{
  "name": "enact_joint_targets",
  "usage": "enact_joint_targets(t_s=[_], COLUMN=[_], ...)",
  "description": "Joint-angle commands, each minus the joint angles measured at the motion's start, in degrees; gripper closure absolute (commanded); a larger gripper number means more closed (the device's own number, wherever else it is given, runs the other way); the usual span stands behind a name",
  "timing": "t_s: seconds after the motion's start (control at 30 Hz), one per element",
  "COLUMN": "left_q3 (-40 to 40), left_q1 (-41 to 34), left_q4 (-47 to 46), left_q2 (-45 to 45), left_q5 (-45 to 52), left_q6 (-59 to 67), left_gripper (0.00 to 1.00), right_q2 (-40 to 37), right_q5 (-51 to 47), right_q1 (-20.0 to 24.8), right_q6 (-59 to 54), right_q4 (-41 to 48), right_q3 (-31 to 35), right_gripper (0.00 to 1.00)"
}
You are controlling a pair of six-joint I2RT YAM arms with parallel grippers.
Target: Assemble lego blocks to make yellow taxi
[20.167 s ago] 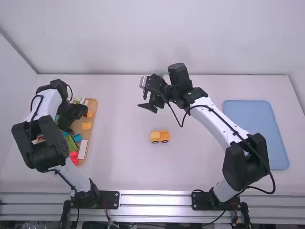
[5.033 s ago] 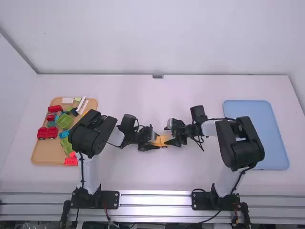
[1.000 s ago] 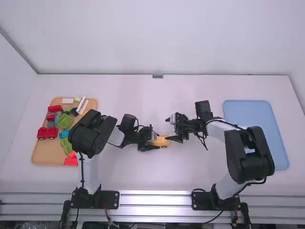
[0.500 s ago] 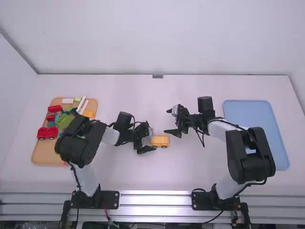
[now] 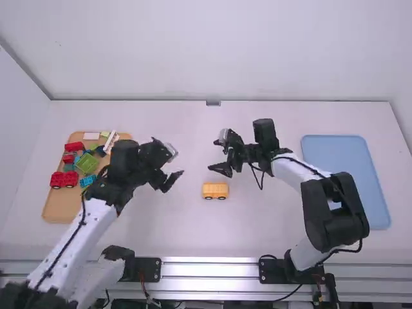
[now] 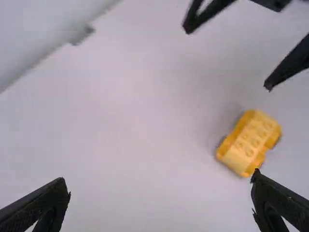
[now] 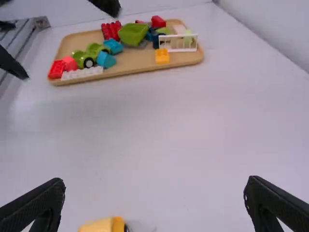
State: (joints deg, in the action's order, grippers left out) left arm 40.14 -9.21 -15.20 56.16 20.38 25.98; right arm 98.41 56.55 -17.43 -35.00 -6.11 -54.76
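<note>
Fingers gape wide on left tool (image 5: 172,181) and right tool (image 5: 219,172), apart from yellow vehicle (image 5: 215,190).

On the white tabletop (image 5: 161,235), a tan tray (image 5: 58,209) holds a red wheeled block (image 5: 63,179), a green block (image 5: 87,163) and a white fence piece (image 7: 178,47). Well right of the tan tray lies a blue tray (image 5: 347,183); beyond the tan tray stands a white wall (image 5: 193,51).

On my screen a white table (image 5: 167,225), tan tray (image 5: 59,207) left, yellow block car (image 5: 215,190) mid-table, blue tray (image 5: 347,153) right
</note>
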Motion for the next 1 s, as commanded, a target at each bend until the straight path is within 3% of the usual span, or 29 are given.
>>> enact_joint_targets(t_s=[0.0,0.17,0.37,0.5,0.77,0.97], left_q3=[0.8,0.7,0.9,4.3,17.3,30.1], left_q1=[0.2,0.2,0.2,1.5,15.0,24.1], left_q4=[-0.9,-3.6,-6.1,-13.7,-23.6,-28.3], left_q2=[-5.6,-12.9,-15.5,-14.9,-4.8,10.8], left_q5=[-11.4,-29.6,-45.9,-56.0,-47.1,-35.2], left_q6=[-9.7,-27.1,-39.3,-49.7,-50.6,-46.6], left_gripper=[0.01,0.01,0.01,0.01,0.01,0.01], right_q2=[-1.4,-0.5,-0.2,-0.2,-0.2,-0.2], right_q5=[-3.5,-5.9,-10.2,-10.3,-10.4,-15.8], right_q1=[-1.9,-5.8,-9.0,-10.7,-12.7,-13.4], right_q6=[-0.4,-8.0,-6.4,-5.0,-4.9,-5.3], right_q4=[4.9,15.4,15.2,15.1,15.4,15.0], right_q3=[-8.3,-17.6,-20.5,-21.7,-22.9,-22.9], right_gripper=[0.01,0.01,0.03,0.01,0.01,0.01])
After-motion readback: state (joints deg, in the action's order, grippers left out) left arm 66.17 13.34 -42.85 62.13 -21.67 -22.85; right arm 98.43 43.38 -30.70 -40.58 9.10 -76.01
